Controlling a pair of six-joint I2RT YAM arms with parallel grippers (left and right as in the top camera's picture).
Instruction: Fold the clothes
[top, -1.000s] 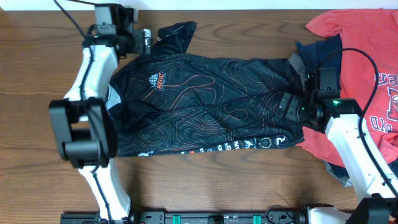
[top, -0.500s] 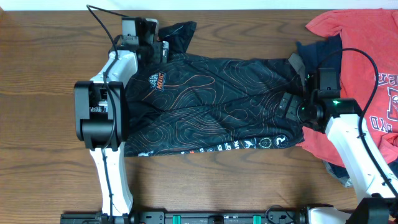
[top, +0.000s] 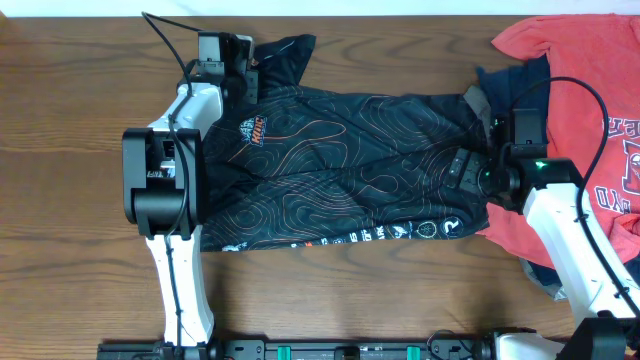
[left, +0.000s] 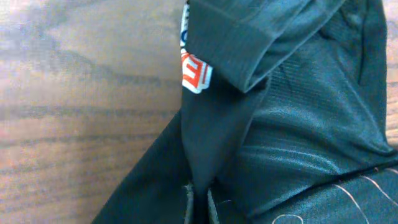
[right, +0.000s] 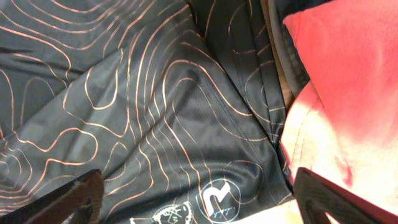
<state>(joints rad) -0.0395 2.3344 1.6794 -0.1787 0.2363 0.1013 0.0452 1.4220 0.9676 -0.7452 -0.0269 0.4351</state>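
The clothes (top: 350, 170), a black T-shirt with thin orange contour lines, lie spread across the table's middle. My left gripper (top: 247, 78) is at the shirt's far left corner, beside the sleeve (top: 285, 52). In the left wrist view, that gripper (left: 198, 205) is shut on a pinched fold of the black fabric, below the sleeve cuff (left: 249, 50). My right gripper (top: 462, 170) hovers over the shirt's right end. Its fingers (right: 74, 196) stand wide apart, open, above a white round logo (right: 214, 200), holding nothing.
A red T-shirt (top: 580, 60) with letter print lies at the right, touching the black shirt's edge (right: 348, 81). A navy garment (top: 520, 75) pokes out beneath it. Bare wooden table (top: 60, 120) lies to the left and in front.
My left arm came down onto the shirt's sleeve corner, then its gripper shut on the fabric. The right arm has stayed still.
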